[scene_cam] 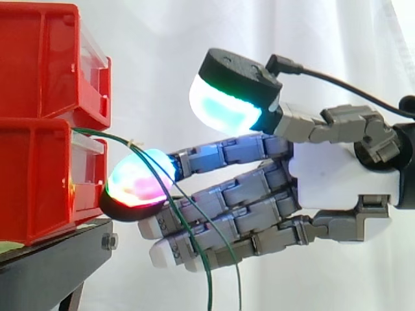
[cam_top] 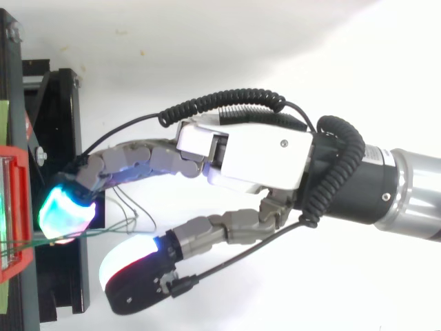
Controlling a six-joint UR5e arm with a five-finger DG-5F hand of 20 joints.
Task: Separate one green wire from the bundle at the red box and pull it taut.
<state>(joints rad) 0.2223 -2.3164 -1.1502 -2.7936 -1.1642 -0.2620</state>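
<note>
Robot hand [scene_cam: 337, 175] open, fingers straight toward stacked red plastic bins [scene_cam: 39, 181] on black metal stand [scene_cam: 52, 265], thumb raised apart. Thin green wires [scene_cam: 209, 278] leave lower bin, cross the fingers, hang down.

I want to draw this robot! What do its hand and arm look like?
The robot hand has a white boxy palm and grey jointed fingers. Its fat fingertip pads glow cyan, white, magenta and green, with black backs. The arm is a round tube, black then silver.
</note>
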